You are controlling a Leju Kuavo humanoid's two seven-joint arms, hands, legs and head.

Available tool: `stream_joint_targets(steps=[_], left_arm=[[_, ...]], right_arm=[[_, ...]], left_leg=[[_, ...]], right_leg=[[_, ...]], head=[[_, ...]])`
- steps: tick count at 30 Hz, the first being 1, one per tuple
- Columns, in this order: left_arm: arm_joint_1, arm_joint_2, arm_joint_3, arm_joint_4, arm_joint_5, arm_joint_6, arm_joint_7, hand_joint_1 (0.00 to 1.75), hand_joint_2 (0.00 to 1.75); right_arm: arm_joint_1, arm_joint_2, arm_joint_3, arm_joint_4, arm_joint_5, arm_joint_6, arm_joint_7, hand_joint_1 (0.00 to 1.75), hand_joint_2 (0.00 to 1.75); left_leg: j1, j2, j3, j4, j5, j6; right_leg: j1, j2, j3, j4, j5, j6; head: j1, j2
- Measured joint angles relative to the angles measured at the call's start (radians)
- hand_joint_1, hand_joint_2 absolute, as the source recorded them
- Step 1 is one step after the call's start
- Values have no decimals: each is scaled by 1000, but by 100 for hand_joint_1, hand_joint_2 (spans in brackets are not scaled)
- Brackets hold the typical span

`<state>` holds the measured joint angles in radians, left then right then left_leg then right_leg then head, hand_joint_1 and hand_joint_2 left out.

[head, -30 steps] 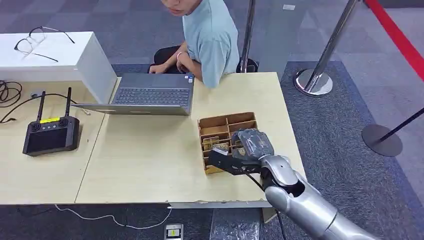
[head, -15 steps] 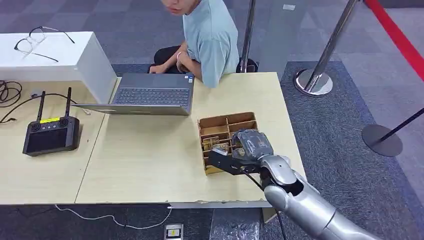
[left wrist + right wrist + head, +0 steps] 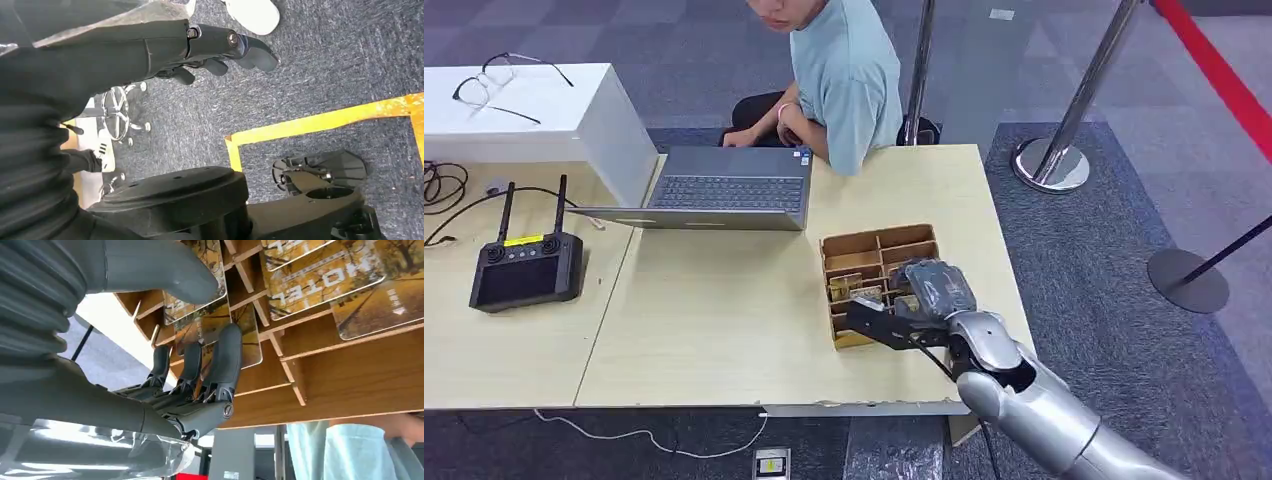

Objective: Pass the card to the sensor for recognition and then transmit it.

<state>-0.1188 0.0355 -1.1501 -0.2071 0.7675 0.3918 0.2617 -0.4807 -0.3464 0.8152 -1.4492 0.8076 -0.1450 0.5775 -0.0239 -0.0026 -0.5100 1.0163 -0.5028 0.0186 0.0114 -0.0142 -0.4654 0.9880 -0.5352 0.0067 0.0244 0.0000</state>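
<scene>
Even, bright indoor light falls from overhead, leaving only soft shadows on the table (image 3: 724, 320). The head view is slightly soft. Both wrist views are sharp, with glare on plastic wrap.

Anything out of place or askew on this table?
One oddity: the laptop bridges the seam between the two tables, resting against the white box. The cards lean in the wooden organizer, which seems normal. Nothing is spilled.

The robot's right hand (image 3: 924, 300) covers part of the brown wooden divided card tray (image 3: 864, 247); the seated person's head (image 3: 774, 12) is cut off above.
</scene>
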Motion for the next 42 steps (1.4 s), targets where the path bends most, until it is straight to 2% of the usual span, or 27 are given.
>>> stream_joint_targets(steps=[30,34,42], left_arm=[[0,0,0,0,0,9,4,0,175],[0,0,0,0,0,10,4,0,175],[0,0,0,0,-3,10,4,0,175]], right_arm=[[34,-23,-10,0,6,-11,6,89,175],[35,-23,-10,0,6,-11,6,96,175],[36,-23,-10,0,4,-12,6,99,175]], left_leg=[[0,0,0,0,0,0],[0,0,0,0,0,0],[0,0,0,0,0,0]], right_leg=[[0,0,0,0,0,0],[0,0,0,0,0,0],[0,0,0,0,0,0]], head=[[0,0],[0,0],[0,0]])
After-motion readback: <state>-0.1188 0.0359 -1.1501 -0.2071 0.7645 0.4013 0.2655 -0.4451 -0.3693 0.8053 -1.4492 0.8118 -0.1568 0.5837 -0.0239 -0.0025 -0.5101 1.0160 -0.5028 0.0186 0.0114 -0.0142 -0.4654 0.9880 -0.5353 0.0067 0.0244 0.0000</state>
